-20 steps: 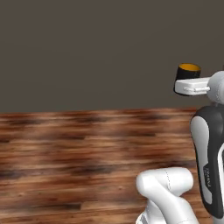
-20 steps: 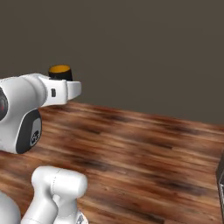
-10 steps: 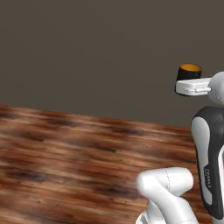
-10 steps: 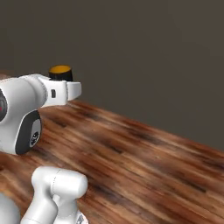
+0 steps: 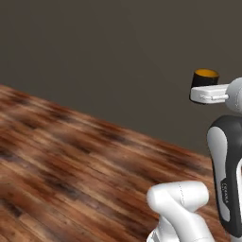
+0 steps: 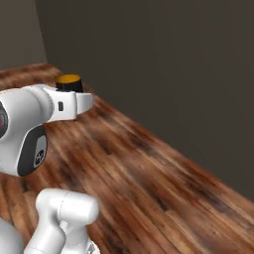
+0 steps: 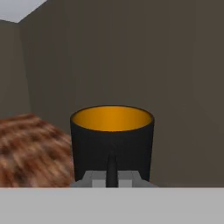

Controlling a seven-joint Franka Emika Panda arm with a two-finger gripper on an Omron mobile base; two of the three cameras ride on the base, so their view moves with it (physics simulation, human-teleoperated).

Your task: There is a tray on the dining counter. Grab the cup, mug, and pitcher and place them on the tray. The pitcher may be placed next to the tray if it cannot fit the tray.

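I carry the mug (image 7: pixel 112 142) upright in the air above the wooden floor (image 5: pixel 71 179), the pincer (image 7: pixel 112 173) clamped on its handle side. I judge it rigid, light and smooth; it could swing, so I drive gently.

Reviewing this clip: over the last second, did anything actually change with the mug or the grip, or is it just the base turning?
The whole background shifted: the floor-wall line swung in both base views, so the base turned and the cameras went with it. The mug stayed upright in the shut gripper, held at the same spot relative to the arm. Nothing was picked up or released.
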